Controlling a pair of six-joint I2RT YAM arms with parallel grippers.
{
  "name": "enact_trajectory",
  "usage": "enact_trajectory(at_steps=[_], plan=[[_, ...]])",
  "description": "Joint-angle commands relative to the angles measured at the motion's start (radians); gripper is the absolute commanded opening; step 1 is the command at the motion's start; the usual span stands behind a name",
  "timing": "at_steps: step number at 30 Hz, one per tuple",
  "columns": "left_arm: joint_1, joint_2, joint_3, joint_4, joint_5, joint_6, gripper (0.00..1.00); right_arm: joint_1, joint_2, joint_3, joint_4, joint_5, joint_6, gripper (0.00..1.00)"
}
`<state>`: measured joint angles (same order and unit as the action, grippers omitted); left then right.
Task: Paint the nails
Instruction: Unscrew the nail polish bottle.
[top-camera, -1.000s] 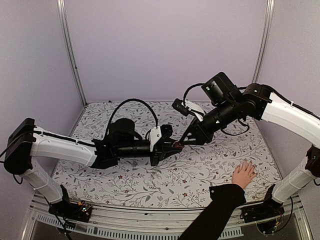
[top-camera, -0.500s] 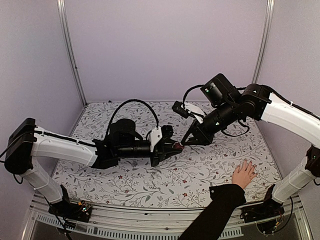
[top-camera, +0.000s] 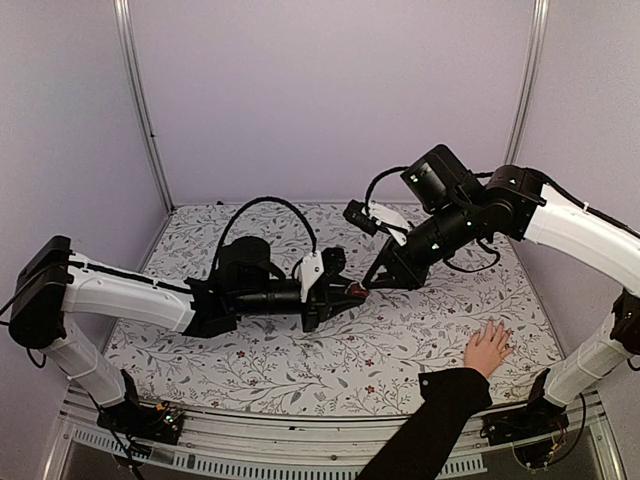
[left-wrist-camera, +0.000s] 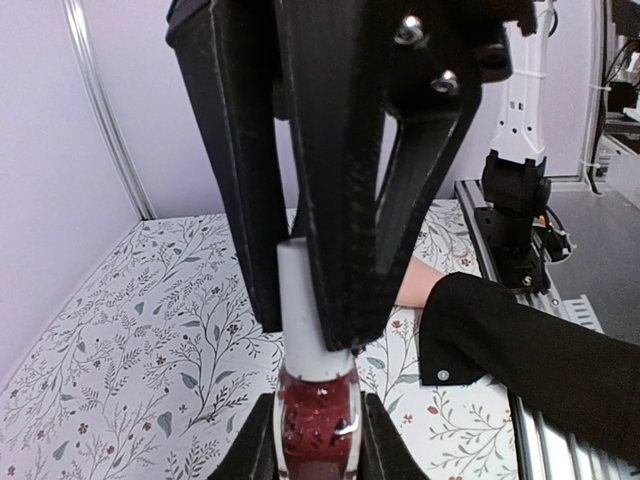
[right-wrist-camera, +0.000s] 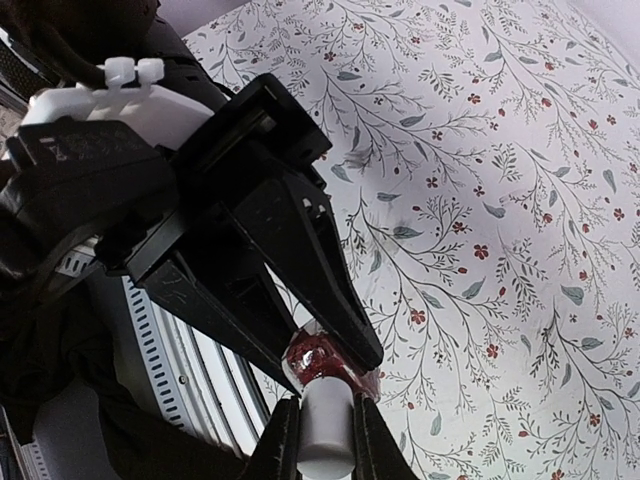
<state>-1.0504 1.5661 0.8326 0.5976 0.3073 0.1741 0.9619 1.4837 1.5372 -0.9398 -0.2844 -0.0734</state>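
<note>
The nails are too small to see in any view. They belong to the person's hand (top-camera: 488, 348), which lies flat on the table (top-camera: 250, 365) at the near right, well apart from both robot hands. Its fingers are spread a little and point toward the back wall, leaning a bit to the right. The long line of hand and black sleeve (top-camera: 430, 420) runs from the near edge up and to the right. In the left wrist view most of the person's hand is hidden behind black robot fingers, and only a bit of skin shows by the sleeve. The sleeve is cut off at the bottom of the top view. Above the middle of the table the two robot hands meet. The left hand (top-camera: 350, 291) is clamped on the dark red bottle (left-wrist-camera: 318, 415), with one finger on each side of the glass. The right hand (right-wrist-camera: 325, 445) is closed tight on the white cap (left-wrist-camera: 300, 300). The bottle lies in line with the left hand, with its cap end pointing toward the right hand. From the top the bottle is only a tiny red spot between the black fingers. The lower end of the bottle is cut off in the left wrist view.
</note>
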Motion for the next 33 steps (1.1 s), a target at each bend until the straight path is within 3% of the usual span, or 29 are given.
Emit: enact_trajectory(at_steps=[1, 15, 33], plan=[[0.009, 0.024, 0.028, 0.024, 0.011, -0.021, 0.00, 0.019, -0.037, 0.036, 0.004, -0.004, -0.025, 0.00], [0.021, 0.040, 0.050, 0.004, 0.027, -0.044, 0.00, 0.070, -0.032, 0.032, 0.006, 0.059, -0.062, 0.00], [0.034, 0.041, 0.051, 0.016, 0.153, -0.062, 0.00, 0.110, -0.074, 0.017, 0.027, 0.027, -0.112, 0.00]])
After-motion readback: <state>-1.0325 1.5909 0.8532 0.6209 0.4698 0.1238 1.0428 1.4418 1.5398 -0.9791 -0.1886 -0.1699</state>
